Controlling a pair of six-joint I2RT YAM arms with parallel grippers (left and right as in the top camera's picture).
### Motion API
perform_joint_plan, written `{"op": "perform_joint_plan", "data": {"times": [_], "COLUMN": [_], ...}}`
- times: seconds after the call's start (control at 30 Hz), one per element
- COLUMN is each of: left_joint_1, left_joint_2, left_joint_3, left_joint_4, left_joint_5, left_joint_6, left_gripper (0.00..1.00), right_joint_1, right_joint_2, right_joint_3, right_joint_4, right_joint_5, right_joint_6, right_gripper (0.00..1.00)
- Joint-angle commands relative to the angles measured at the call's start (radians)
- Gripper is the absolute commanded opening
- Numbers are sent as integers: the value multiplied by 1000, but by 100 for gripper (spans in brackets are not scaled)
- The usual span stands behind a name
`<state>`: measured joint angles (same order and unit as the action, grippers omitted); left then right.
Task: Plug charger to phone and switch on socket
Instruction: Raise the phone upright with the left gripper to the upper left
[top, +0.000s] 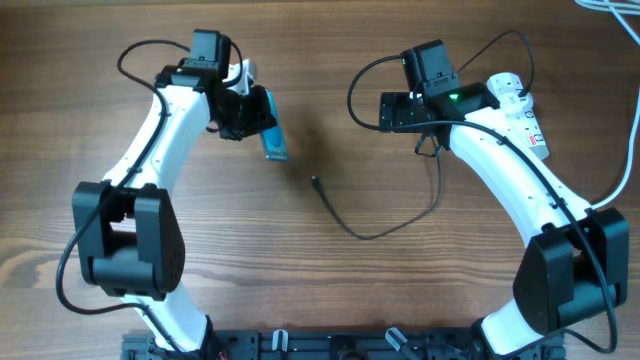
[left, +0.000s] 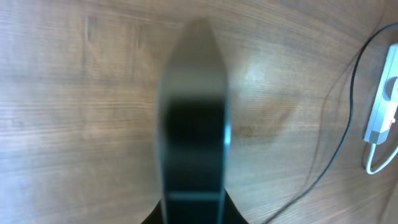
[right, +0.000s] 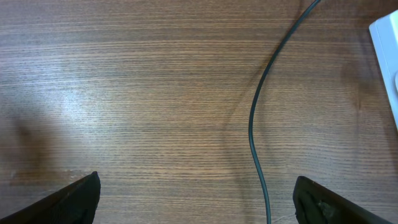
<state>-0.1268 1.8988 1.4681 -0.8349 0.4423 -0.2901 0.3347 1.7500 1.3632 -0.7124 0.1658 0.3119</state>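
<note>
The left fingers (top: 243, 118) are clamped on the phone (top: 274, 140), holding it up at a tilt above the tabletop (top: 330, 60), so from above its cyan face shows. In the left wrist view the phone (left: 193, 124) fills the middle as a dark blur, too close to make out detail.

The right fingers (right: 78, 200) are spread wide apart and hold nothing, with bare wood between them. The charger (right: 255, 124) cable runs across that gap without touching either one.

From above, the charger (top: 360, 234) lies loose on the tabletop. Its small plug tip sits near the middle, below and to the right of the phone and apart from it. The cable loops back under the right arm.

The socket (top: 522, 108) lies at the far right, partly hidden by that arm, its thick white cord (top: 628, 130) trailing off beside it.
</note>
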Motion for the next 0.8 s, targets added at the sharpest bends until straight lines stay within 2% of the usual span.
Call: {"op": "perform_joint_plan", "data": {"times": [0.0,0.1,0.23,0.37,0.57,0.7,0.73,0.77], "left_joint_1": [38,73,163,265,323,323,323,323], "left_joint_2": [-1,0,0,16,159,229,237,237], "left_joint_3": [-90,-137,-142,-143,-142,-142,-142,-142], "left_joint_4": [89,154,213,224,248,314,328,331], "left_joint_5": [25,37,155,374,842,1027,1043,1050], "left_joint_6": [59,59,59,63,187,208,208,208], "left_gripper": [4,4,4,4,4,4,4,4], "right_joint_1": [-1,-1,-1,-1,-1,-1,0,-1], "right_joint_2": [-2,-2,-2,-2,-2,-2,-2,-2], "right_joint_3": [3,3,3,3,3,3,3,3], "right_joint_4": [2,2,2,2,2,13,30,33], "right_joint_5": [21,21,21,21,21,9,-34,-165], "right_joint_6": [-8,-8,-8,-8,-8,9,9,8], "right_gripper": [100,100,100,100,100,100,100,100]}}
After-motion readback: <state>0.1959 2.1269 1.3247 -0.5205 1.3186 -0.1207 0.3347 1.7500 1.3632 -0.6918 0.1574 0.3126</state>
